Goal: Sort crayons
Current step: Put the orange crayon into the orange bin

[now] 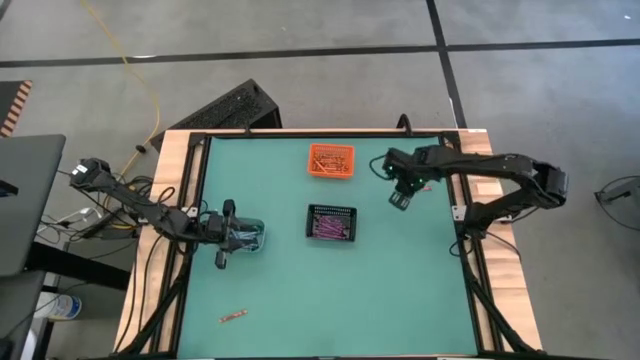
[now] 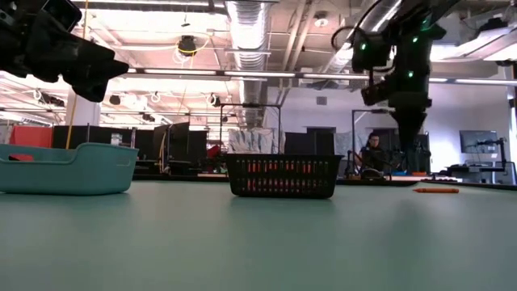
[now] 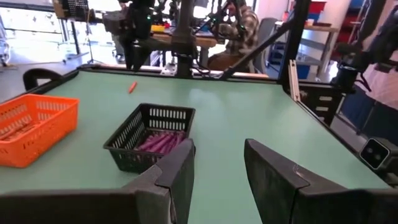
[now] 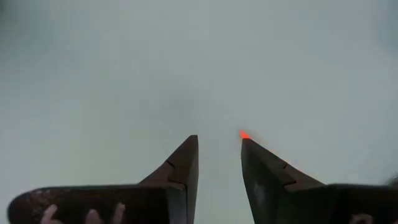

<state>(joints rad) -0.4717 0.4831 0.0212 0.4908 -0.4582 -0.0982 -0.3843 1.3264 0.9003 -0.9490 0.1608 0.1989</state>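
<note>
The high camera is looking straight down on the green table [image 1: 400, 290]. The low one is facing level across it. Both are showing the black basket [image 1: 331, 222], which the left wrist camera is seeing just beyond its open jaws.

Both arms hover, fingers [image 3: 180, 168] parted, empty.
</note>
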